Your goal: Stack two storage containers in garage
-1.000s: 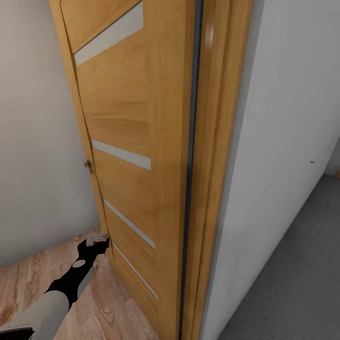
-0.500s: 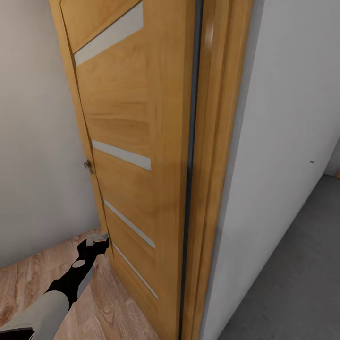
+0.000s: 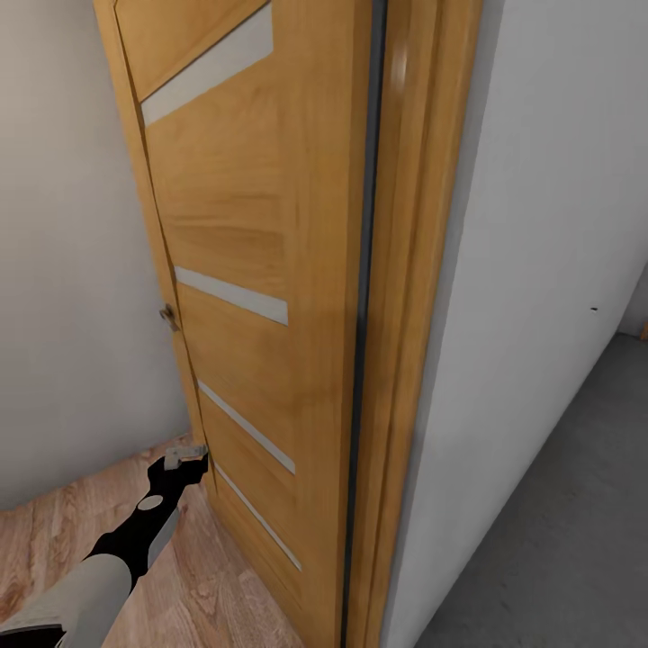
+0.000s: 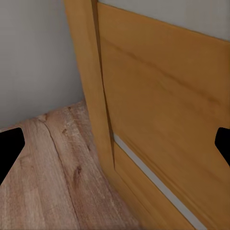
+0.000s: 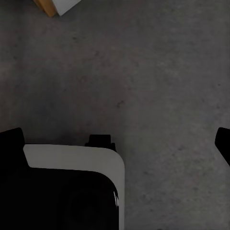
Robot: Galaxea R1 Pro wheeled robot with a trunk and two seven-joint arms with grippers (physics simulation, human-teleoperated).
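1. Garage floor (image 3: 558, 540), dark grey speckled concrete, runs along the right side of the head view; the right wrist view looks down on it (image 5: 158, 72).
2. Wooden door (image 3: 261, 270) with pale inlaid strips stands ajar dead ahead, with its frame (image 3: 405, 315) at its right edge; both block the middle of the view.
3. White wall (image 3: 540, 225) sits right of the frame, a cream wall (image 3: 63, 270) left of the door.
4. Light wood-plank floor (image 3: 207, 585) lies near left, running under the door.
5. Left pincer (image 3: 186, 453) hangs low, just beside the lower part of the door's far left edge; the left wrist view shows its fingertips (image 4: 9, 148) far apart, wide, holding nothing.
6. Right pincer (image 5: 120, 143) over the concrete, fingertips wide apart, holding nothing; a white-and-black robot part (image 5: 72, 182) lies below it.
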